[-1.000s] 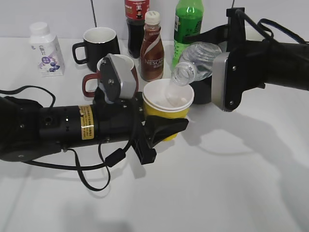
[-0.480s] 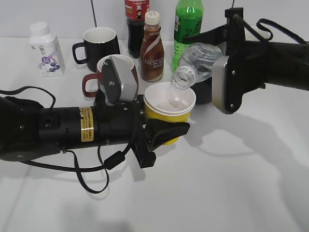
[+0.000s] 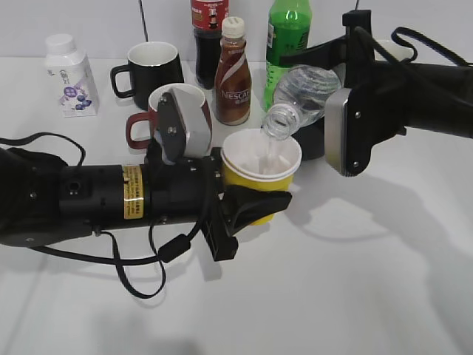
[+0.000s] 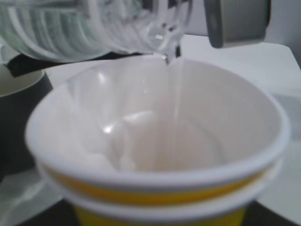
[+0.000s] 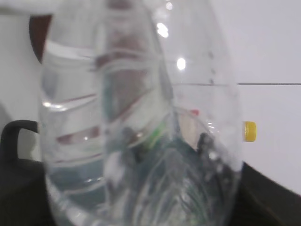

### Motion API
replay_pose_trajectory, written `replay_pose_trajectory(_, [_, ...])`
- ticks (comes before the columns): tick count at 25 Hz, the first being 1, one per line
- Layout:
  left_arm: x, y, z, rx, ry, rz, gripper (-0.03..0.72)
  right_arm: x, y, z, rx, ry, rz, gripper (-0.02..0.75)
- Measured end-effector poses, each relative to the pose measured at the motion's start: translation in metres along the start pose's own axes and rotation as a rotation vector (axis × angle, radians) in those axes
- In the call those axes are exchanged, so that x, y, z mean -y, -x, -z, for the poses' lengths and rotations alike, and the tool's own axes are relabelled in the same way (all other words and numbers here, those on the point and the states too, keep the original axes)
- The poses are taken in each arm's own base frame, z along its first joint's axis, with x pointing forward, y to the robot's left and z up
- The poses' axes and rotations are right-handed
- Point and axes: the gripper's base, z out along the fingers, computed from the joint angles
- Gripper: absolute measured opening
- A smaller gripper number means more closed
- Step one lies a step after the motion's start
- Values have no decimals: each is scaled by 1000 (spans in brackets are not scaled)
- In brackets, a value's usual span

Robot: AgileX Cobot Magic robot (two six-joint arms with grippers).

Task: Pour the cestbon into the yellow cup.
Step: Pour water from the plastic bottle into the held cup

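The right end effector [image 3: 325, 122] clamps the tilted cestbon [image 3: 303, 92], a thin water stream falling into the yellow cup [image 3: 260, 177], which the left end effector [image 3: 255, 201] grips above the bench [image 3: 355, 281].

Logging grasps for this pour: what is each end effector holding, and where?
The left end effector grips the yellow cup low on its side wall. The right end effector holds the tilted bottle by its body.
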Motion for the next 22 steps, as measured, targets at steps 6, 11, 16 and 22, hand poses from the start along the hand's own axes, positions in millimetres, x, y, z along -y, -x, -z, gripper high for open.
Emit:
replay_pose_trajectory(6, [2,-1,0,-6,-17,-5,324,0,0,0,5,-5,16,473])
replay_pose_trajectory(11, [2,0,0,-6,-24,-7,324,1,1,0,7,-9,41,473])
replay_pose_trajectory(16, [5,0,-1,-7,-37,-10,324,1,1,0,7,-9,55,473])
replay_pose_trajectory(22, [12,1,-5,-6,-60,-16,324,1,1,0,9,-10,75,473])
